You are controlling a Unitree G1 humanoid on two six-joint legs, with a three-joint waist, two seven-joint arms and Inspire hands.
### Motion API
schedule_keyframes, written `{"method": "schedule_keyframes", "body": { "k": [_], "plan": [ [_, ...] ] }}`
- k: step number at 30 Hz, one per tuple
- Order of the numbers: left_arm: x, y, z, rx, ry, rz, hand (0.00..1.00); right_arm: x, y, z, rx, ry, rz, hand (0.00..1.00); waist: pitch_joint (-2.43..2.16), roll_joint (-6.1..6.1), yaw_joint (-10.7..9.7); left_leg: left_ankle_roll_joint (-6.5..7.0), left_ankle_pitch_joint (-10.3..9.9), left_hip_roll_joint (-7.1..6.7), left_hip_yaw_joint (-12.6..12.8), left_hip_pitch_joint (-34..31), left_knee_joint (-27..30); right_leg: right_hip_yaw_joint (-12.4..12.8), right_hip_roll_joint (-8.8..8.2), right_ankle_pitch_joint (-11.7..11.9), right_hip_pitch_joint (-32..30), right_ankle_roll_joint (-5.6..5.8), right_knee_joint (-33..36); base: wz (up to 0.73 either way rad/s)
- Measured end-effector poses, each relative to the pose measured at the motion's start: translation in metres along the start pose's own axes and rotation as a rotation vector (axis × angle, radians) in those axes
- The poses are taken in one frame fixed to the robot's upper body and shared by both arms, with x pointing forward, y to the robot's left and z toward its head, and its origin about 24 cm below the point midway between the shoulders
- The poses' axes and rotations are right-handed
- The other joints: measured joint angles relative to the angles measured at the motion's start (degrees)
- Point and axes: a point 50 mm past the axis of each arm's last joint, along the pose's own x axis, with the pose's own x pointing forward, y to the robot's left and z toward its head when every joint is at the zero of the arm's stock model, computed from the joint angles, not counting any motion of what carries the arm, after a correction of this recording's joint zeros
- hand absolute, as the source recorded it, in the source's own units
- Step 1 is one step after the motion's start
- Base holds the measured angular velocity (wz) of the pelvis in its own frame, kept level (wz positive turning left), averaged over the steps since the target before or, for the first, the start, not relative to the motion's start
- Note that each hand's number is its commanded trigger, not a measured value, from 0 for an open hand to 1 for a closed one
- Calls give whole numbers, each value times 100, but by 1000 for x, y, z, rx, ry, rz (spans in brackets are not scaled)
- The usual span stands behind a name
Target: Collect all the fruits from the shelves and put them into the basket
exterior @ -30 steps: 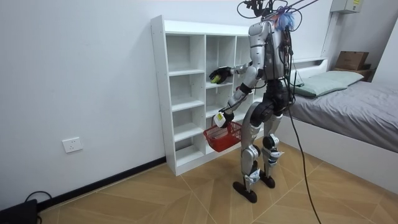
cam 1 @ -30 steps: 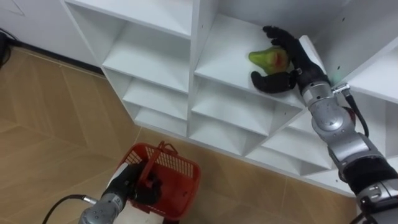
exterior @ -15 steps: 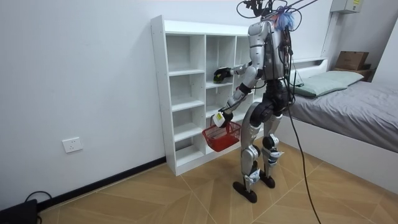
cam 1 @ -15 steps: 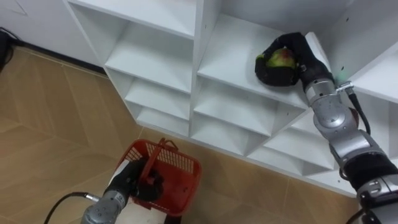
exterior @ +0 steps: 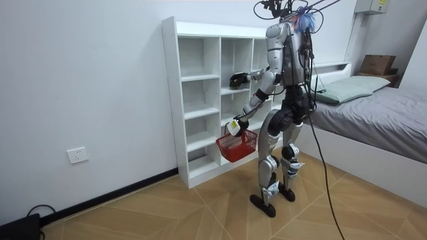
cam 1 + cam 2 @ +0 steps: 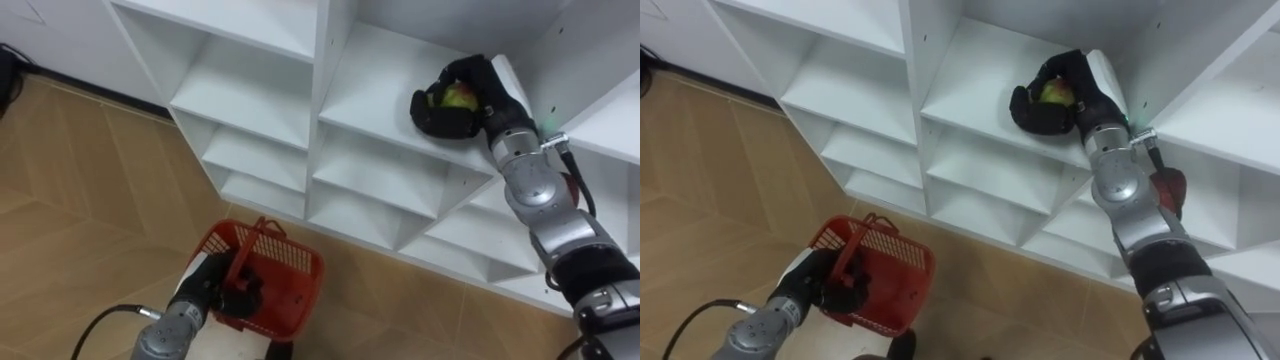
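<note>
A green fruit with a red blush [image 6: 458, 96] [image 6: 1055, 92] lies on a shelf of the white closet [image 6: 370, 90], in the middle column. My right hand [image 6: 485, 88] [image 6: 1082, 82] reaches into that compartment, and its fingers and thumb are curled round the fruit. Low at my left, my left hand [image 6: 212, 292] [image 6: 812, 284] is shut on the handle of a red mesh basket [image 6: 285, 275] [image 6: 895, 270]. In the room view I stand facing the closet [image 5: 200, 100], with the basket [image 5: 237, 145] hanging at knee height.
A dark red round thing [image 6: 1167, 190] shows behind my right forearm in a lower compartment. The other compartments look bare. Wooden floor [image 6: 80, 190] lies below the closet. A bed [image 5: 380, 110] stands behind me at the room view's right.
My right hand, open beside the fruit a second ago, has curled its fingers and thumb round it. The basket hangs in about the same place.
</note>
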Motion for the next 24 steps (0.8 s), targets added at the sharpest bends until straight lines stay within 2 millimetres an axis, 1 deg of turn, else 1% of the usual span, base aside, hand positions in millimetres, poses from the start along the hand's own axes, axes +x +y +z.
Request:
{"method": "schedule_keyframes", "body": {
  "k": [5,10,14,17,21,23,24],
  "plan": [
    [0,0,0,-21,-2,12,100,0,2,1,3,-4,0,100,2,-10,-1,8,6,0,32,13,-25,29,-5,0,-17,1,9,-3],
    [2,1,5,-36,-24,19,100,-1,3,1,6,-12,-4,100,17,-39,-15,8,5,0,35,7,-24,33,-4,2,-21,5,6,0],
    [3,1,9,-37,-39,20,100,-1,5,3,17,-18,-3,100,15,-47,-44,8,5,1,33,-15,-16,31,-1,4,-29,8,-9,0],
    [4,1,11,-37,-43,23,100,-2,9,7,35,-32,0,100,7,-57,-106,8,5,1,34,-22,-15,13,3,6,-30,11,-22,0],
    [4,0,16,-39,-65,26,100,-5,15,13,57,-57,5,100,-6,-52,-161,14,0,13,99,-42,-16,102,23,12,-78,19,-28,-6],
    [5,0,20,-38,-76,27,100,-9,19,14,67,-69,16,100,-33,-27,-180,17,-1,17,126,-44,-16,102,21,13,-86,19,-25,-3],
    [6,0,21,-37,-80,27,100,-11,22,14,79,-72,25,100,-63,0,-199,17,-1,17,130,-44,-19,102,16,13,-88,20,-22,0]
  ]
}}
